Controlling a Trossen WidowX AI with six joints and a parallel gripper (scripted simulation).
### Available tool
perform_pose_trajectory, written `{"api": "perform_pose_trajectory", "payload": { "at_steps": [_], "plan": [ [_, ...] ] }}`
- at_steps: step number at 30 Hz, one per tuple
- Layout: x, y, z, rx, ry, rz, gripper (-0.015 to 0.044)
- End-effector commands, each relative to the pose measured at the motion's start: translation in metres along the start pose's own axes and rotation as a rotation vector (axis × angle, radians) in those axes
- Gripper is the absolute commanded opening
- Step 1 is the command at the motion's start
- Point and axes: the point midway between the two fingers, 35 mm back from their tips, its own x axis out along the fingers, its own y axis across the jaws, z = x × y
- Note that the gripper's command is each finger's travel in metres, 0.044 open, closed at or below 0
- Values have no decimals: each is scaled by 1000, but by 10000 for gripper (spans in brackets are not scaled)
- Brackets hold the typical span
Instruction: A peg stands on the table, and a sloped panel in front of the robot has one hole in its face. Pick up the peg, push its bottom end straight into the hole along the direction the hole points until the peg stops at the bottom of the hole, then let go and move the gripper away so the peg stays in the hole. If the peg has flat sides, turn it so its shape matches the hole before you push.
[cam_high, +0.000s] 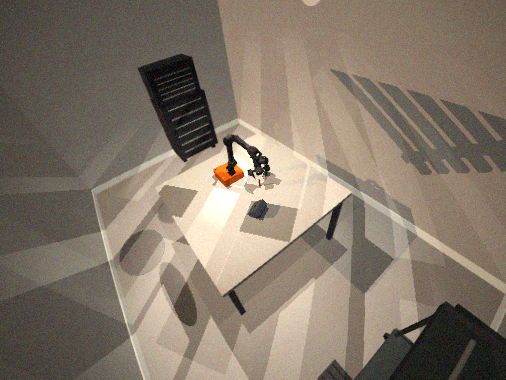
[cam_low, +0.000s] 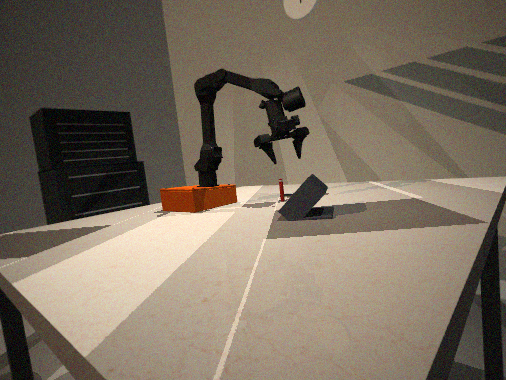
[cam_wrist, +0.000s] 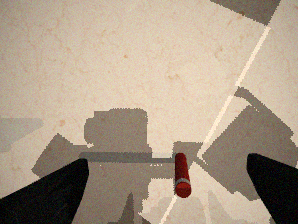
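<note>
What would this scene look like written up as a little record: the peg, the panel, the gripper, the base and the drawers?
peg: red with a pale band near its top, standing upright on the table
panel: dark, sloped, on the table; its hole cannot be made out
gripper: open, above the peg, holding nothing
base: orange, under the arm
drawers: tall black cabinet beyond the table
task stage: peg not yet picked up

Exterior view: tall black drawer cabinet (cam_high: 181, 107) (cam_low: 86, 165), at nine o'clock; pale round disc (cam_high: 311, 1) (cam_low: 300, 7), high on the wall, twelve o'clock.
</note>
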Motion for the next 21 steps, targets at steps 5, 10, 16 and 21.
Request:
{"api": "perform_pose_trajectory", "payload": {
  "at_steps": [5, 10, 16, 21],
  "plan": [
    [27, -13, -40, -232, 142, -62, 440],
    [31, -13, -49, -276, 169, -72, 440],
    [35, -13, -49, -275, 169, -72, 440],
    [43, -13, -50, -275, 169, -72, 440]
  ]
}}
